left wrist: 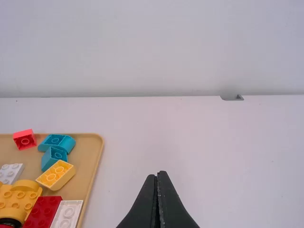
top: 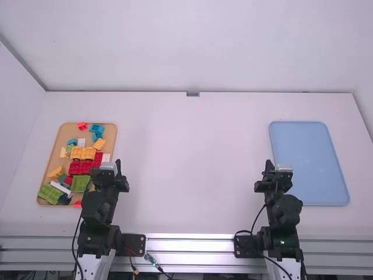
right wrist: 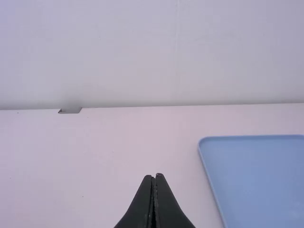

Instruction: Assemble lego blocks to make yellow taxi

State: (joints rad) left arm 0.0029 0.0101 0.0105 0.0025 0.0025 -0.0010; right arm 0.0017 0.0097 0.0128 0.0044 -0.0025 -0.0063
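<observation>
My left gripper (top: 118, 167) stands over the right edge of a tan tray (top: 114, 135) of loose blocks. In the left wrist view the left gripper (left wrist: 158, 174) is shut with nothing between its fingers. My right gripper (top: 269, 167) is left of the blue tray; in the right wrist view the right gripper (right wrist: 153, 176) is shut and holds nothing. The tan tray holds a yellow wheeled piece (top: 83, 153), a yellow block (left wrist: 56, 175), red blocks (left wrist: 43, 212), a white block (left wrist: 66, 214), teal blocks (left wrist: 56, 142) and green blocks (top: 50, 193).
A blue tray (top: 309, 157) with nothing on it lies at the right of the white table (top: 192, 163). A wall (top: 192, 46) rises behind the table, with a small grey bracket (top: 193, 94) at its foot. Cables (top: 256, 219) run beside the arm bases.
</observation>
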